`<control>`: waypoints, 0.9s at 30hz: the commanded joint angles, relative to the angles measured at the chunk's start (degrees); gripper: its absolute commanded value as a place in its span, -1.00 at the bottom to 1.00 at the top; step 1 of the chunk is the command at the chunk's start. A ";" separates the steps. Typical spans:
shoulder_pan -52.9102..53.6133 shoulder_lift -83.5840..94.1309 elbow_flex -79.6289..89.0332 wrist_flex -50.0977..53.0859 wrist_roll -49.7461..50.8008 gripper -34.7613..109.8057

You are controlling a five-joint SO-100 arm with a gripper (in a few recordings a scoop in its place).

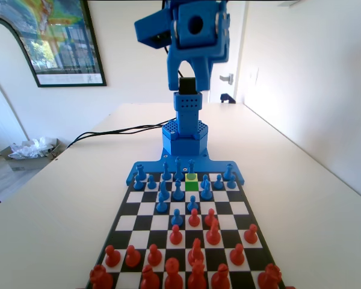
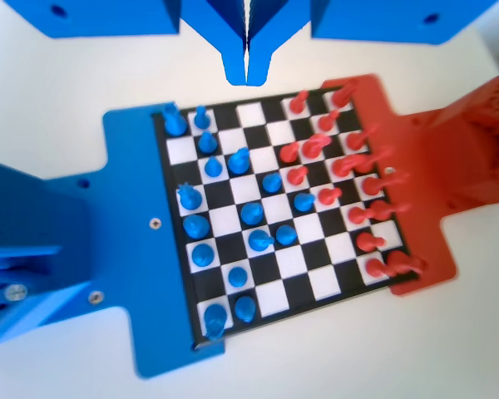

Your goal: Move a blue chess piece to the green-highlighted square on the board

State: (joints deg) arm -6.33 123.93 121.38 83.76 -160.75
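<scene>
The board [image 1: 240, 208] lies on the table with blue chess pieces [image 1: 178, 191] crowded at its far end and red pieces [image 1: 195, 253] at the near end. The green-highlighted square [image 1: 192, 184] sits in the second row from the blue arm, near the middle, with blue pieces on both sides of it. In the wrist view my gripper [image 2: 248, 76] hangs high above the board [image 2: 295, 263], over its top edge; the jaws are pressed together with nothing between them. This view is slightly blurred. Blue pieces [image 2: 251, 213] fill its left half.
The arm's blue base [image 1: 185, 137] stands right behind the board's far rim. Black cables [image 1: 120, 129] run off to the left across the table. A box of crumpled paper [image 1: 33, 149] sits on the floor at the left, beyond the table edge.
</scene>
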 commanded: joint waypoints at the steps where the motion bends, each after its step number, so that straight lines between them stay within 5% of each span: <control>1: -0.26 2.11 5.36 -5.54 -2.29 -0.46; 27: -1.85 2.37 24.17 -20.04 -3.52 -0.36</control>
State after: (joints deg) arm -7.82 124.63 144.93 64.51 -163.65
